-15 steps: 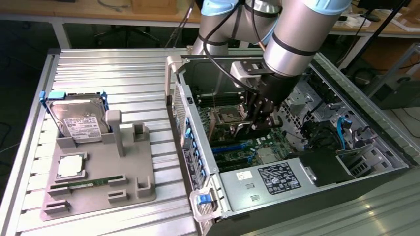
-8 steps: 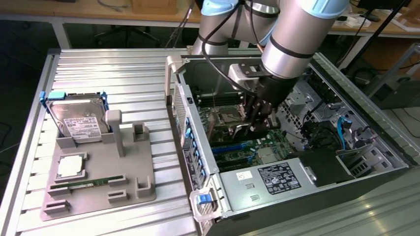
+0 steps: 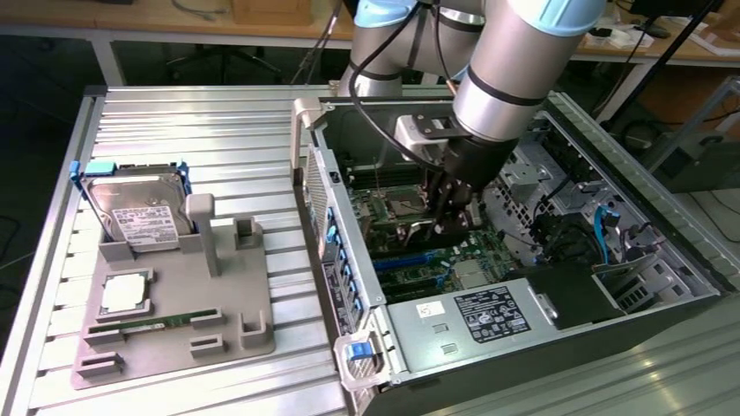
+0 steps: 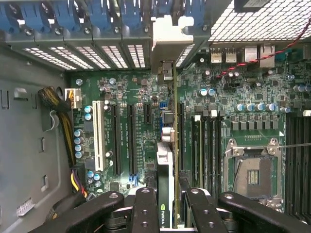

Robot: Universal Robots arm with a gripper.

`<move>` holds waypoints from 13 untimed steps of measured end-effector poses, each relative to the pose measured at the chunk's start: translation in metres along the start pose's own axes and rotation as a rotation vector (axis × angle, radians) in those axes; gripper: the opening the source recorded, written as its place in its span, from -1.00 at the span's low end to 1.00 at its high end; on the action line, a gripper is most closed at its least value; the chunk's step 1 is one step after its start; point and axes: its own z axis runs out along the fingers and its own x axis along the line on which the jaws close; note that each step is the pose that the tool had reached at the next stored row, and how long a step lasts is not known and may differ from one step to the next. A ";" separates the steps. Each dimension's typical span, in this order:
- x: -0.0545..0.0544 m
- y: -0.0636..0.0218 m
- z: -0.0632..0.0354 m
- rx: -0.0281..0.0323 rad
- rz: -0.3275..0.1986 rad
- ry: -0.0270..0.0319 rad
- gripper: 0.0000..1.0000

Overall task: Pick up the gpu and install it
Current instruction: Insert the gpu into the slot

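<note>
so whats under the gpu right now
The green motherboard with its long expansion slots lies below the gpu, held edge-on by the fingers. The slot directly beneath is covered.

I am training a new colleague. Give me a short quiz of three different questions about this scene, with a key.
1. True or false: the end effector holds the gpu edge-on above the motherboard.
2. In the exterior view, the hard drive stands on which side of the case? A) left B) right
3. Fill in: the CPU socket is ____ (filled/empty).

Key: 1 true; 2 A; 3 empty.
</note>
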 end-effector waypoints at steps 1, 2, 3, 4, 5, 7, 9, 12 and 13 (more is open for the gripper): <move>0.000 0.0015 0.0008 0.0000 0.000 -0.0001 -0.46; 0.000 0.0025 0.0014 0.0000 0.000 -0.0001 -0.46; 0.000 0.0035 0.0021 0.0001 0.000 -0.0001 -0.46; 0.000 0.0045 0.0029 0.0000 0.000 -0.0001 -0.46; 0.000 0.0054 0.0036 0.0000 0.000 0.0000 -0.46; 0.000 0.0076 0.0052 0.0000 0.000 0.0000 -0.46; 0.000 0.0089 0.0060 -0.0001 0.000 0.0001 -0.46; 0.000 0.0114 0.0075 0.0000 0.000 0.0000 -0.46; 0.000 0.0116 0.0077 0.0000 0.000 0.0001 -0.46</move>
